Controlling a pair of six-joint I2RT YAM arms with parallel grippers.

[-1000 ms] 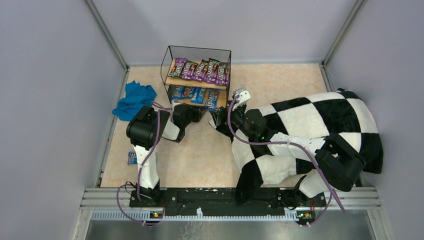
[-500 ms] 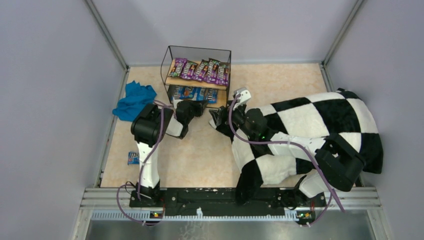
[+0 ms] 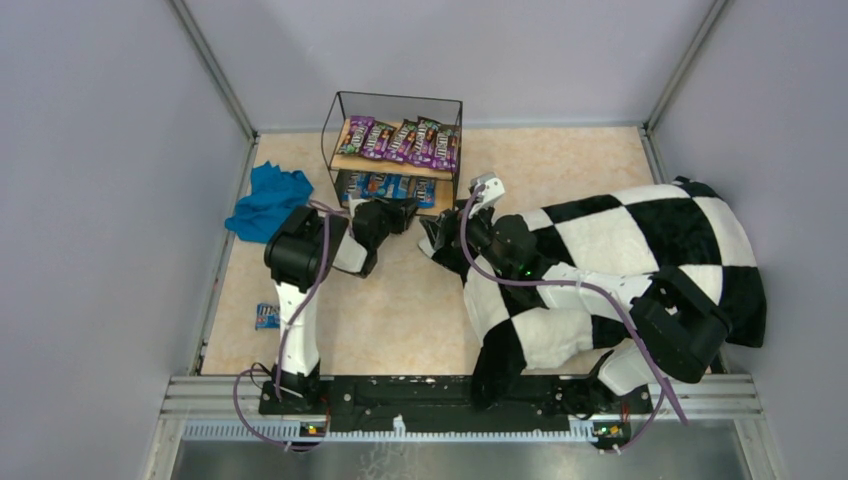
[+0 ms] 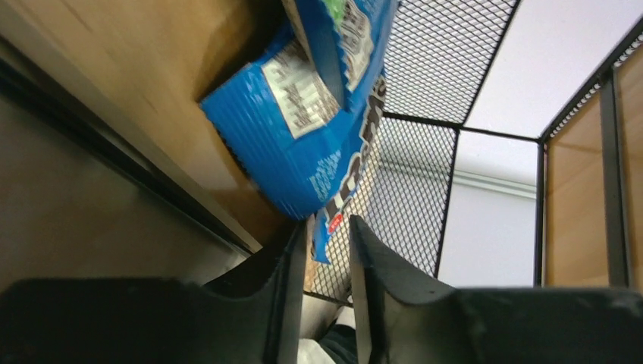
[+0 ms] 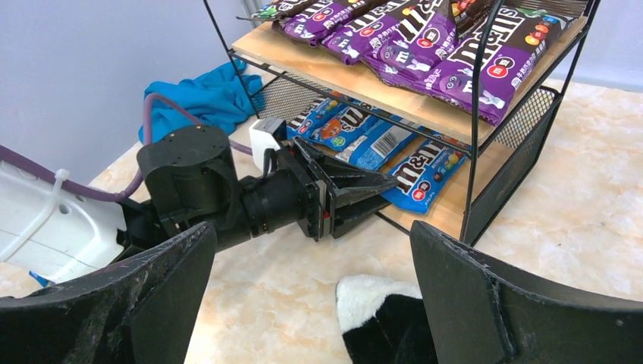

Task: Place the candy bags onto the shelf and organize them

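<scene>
The shelf [image 3: 461,140] stands at the back with several purple candy bags [image 3: 400,140] on its top board and blue ones [image 3: 385,186] on its lower board. My left gripper [image 3: 405,212] is at the front of the lower tier. In its wrist view the jaws [image 4: 330,220] stand a narrow gap apart, with the corner of a blue bag [image 4: 303,129] at the tips and mesh showing beside it. My right gripper [image 3: 432,238] is wide open and empty just right of it, above the floor [image 5: 312,235]. One more blue bag [image 3: 265,316] lies on the floor at the left.
A teal cloth [image 3: 268,200] lies left of the shelf. A black-and-white checkered pillow [image 3: 620,260] covers the right side and its corner [image 5: 379,303] sits under my right gripper. Grey walls enclose the table.
My left gripper has shifted slightly at the front of the shelf's lower tier and opened a little, and the blue bag that stuck out at its right front now lies further in. My right arm has barely moved.
</scene>
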